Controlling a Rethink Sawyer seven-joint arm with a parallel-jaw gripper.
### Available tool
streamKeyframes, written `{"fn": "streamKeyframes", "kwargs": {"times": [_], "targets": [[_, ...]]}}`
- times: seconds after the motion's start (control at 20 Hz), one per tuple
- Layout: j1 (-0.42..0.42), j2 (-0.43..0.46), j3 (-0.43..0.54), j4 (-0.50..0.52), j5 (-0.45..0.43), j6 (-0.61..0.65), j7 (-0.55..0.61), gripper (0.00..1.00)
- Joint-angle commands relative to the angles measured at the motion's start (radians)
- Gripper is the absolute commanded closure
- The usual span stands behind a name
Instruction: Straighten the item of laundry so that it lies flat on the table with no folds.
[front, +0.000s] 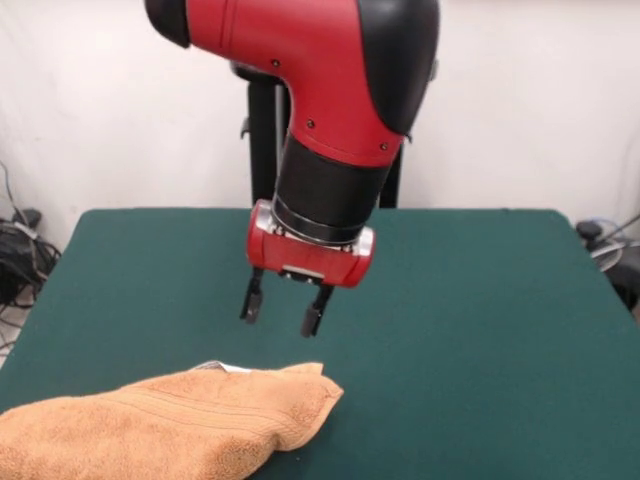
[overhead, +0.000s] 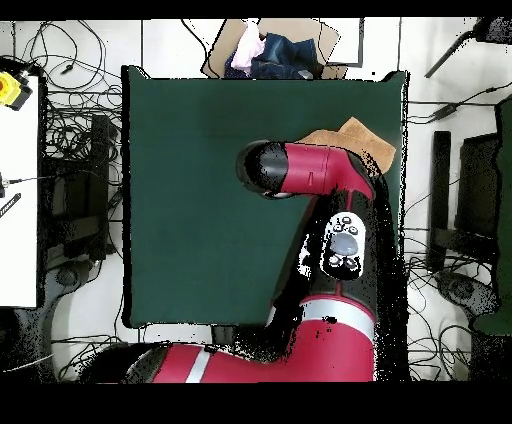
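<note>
The item of laundry (front: 160, 425) is an orange-tan terry towel, bunched and folded over at the near left of the table (front: 480, 330), running off the bottom left edge. A small white tag (front: 222, 367) peeks out at its top edge. My gripper (front: 285, 309) hangs above the table just behind the towel's right end, open, with nothing between its two black fingers. In the overhead view only a corner of the towel (overhead: 345, 133) shows beside the red arm (overhead: 310, 168), which hides the gripper.
The dark green table top (overhead: 200, 200) is much bigger than the towel. A cardboard box with clothes (overhead: 272, 55) sits past the table's far edge in the overhead view. Cables and equipment lie on the floor on both sides.
</note>
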Motion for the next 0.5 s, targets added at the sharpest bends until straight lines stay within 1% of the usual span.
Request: {"fn": "streamKeyframes", "kwargs": {"times": [0.05, 0.35, 0.5], "targets": [[0.024, 0.025, 0.054, 0.011, -0.01, -0.011, 0.113, 0.0], [0.018, 0.047, 0.053, 0.002, -0.019, -0.055, 0.111, 0.0], [0.011, 0.085, 0.063, -0.018, -0.021, -0.086, 0.113, 0.0]]}}
